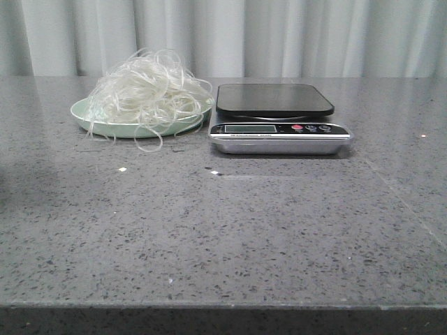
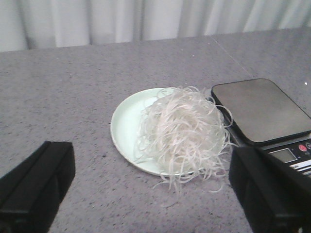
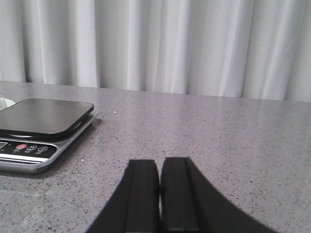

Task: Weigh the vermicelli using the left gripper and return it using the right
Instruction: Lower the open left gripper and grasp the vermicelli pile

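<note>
The vermicelli point(image 1: 150, 91) is a loose whitish tangle piled on a pale mint-green plate point(image 1: 105, 124) at the back left of the table; some strands hang over the rim. A digital scale point(image 1: 276, 101) with a black platform stands just to the right of the plate. In the left wrist view the vermicelli point(image 2: 182, 131) lies on the plate point(image 2: 125, 125) beside the scale point(image 2: 260, 109). My left gripper point(image 2: 153, 194) is open wide and empty, above the table short of the plate. My right gripper point(image 3: 160, 194) is shut and empty, to the right of the scale point(image 3: 41, 116). Neither gripper shows in the front view.
The grey speckled table point(image 1: 223, 237) ends at a front edge near the camera. A pale curtain point(image 1: 230, 35) hangs behind it. Small white crumbs point(image 1: 123, 169) lie in front of the plate.
</note>
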Robot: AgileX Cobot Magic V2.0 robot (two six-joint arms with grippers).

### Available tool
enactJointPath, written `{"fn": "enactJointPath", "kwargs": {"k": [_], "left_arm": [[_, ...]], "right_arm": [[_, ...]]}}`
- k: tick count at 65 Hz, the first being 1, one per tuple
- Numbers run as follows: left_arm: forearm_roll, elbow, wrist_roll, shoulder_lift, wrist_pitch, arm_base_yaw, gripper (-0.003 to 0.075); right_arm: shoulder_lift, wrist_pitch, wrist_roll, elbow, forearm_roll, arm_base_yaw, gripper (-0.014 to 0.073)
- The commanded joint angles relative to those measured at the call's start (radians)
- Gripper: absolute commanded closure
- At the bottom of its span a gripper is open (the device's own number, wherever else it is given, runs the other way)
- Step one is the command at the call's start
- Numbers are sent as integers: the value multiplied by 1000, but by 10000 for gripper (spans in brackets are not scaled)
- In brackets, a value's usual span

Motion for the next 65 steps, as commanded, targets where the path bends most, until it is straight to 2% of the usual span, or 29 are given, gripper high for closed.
{"fn": "enactJointPath", "kwargs": {"k": [1,15,27,55,60,65], "left_arm": [[-15,-144,6,141,-46,-46,19],[-13,-383,6,425,58,-73,19],[-13,-524,6,612,160,-73,19],[-9,-640,6,874,278,-73,20],[-4,-646,6,898,308,-73,63],[12,-654,6,909,319,-73,186]], "right_arm": [[-17,-76,0,-7,-12,-8,408],[-17,-76,0,-7,-12,-8,408],[-17,-76,0,-7,-12,-8,408],[-17,-76,0,-7,-12,-8,408],[-17,-76,0,-7,-12,-8,408],[-17,-76,0,-7,-12,-8,408]]}}
